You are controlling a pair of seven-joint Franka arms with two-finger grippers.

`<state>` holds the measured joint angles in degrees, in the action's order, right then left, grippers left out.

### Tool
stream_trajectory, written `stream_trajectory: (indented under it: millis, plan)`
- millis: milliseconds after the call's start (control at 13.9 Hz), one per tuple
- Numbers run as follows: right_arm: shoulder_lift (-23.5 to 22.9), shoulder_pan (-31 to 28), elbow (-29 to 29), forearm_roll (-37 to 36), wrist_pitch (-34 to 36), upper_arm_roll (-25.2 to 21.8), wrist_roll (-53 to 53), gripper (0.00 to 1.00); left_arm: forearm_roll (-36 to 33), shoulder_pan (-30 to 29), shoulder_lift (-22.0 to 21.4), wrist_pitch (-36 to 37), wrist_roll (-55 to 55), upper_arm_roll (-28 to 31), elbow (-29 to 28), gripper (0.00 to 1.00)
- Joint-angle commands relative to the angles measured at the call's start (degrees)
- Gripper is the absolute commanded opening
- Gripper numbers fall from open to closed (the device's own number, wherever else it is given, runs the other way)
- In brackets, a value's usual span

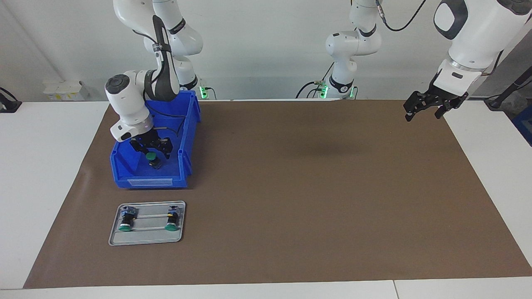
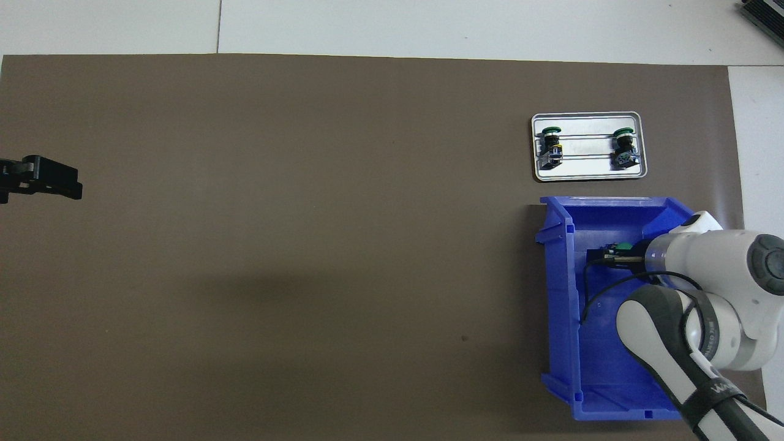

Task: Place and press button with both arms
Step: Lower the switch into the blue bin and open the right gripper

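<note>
A green-capped button [image 1: 153, 160] rests inside the blue bin [image 1: 124, 174], its cap also showing in the overhead view [image 2: 623, 247]. My right gripper [image 1: 152, 151] hangs in the bin just above that button with its fingers spread open to either side of the cap; from overhead the right gripper [image 2: 603, 258] is mostly covered by its own wrist. My left gripper [image 1: 424, 110] waits open in the air over the mat's edge at the left arm's end, with nothing in it; its tip shows in the overhead view [image 2: 43, 184].
A small metal tray [image 1: 145, 240] lies on the brown mat, farther from the robots than the bin. Two more buttons [image 1: 124, 222] [image 1: 171, 220] lie on its rails with green caps pointing away from the robots.
</note>
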<state>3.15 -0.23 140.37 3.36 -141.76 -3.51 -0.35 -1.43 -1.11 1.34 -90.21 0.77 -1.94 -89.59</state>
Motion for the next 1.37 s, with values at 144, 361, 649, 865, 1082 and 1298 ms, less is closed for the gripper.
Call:
stream_trajectory:
  millis: [144, 361, 649, 865, 1082, 1298]
  plan:
    - [-0.08, -0.47, -0.01, 1.65, -0.98, 0.43, -1.85, 1.0, -0.15, -0.21, -1.78, -0.32, 0.64, -0.09, -1.99, 1.0]
    - [0.1, -0.3, -0.71, 1.65, -0.62, 0.43, -1.94, 1.0, -0.15, -0.13, -1.69, -0.32, 0.64, -0.09, -1.99, 1.0]
    - [0.18, -0.3, -7.12, 1.21, 3.49, 0.35, -2.03, 1.0, -0.15, -0.21, -1.69, -0.32, 0.64, -0.09, -1.99, 1.0]
    - [0.27, -0.3, -12.82, 0.51, 9.63, 0.26, -2.03, 1.0, -0.15, -0.21, -1.78, -0.32, 0.64, -0.09, -1.99, 1.0]
    - [0.54, -0.3, -19.76, -0.19, 18.68, 0.26, -1.94, 1.0, -0.15, -0.13, -1.69, -0.32, 0.64, -0.09, -1.99, 1.0]
    - [0.8, -0.3, -27.32, -1.95, 28.0, 0.26, -2.03, 1.0, -0.24, -0.21, -1.69, -0.32, 0.64, -0.09, -1.99, 1.0]
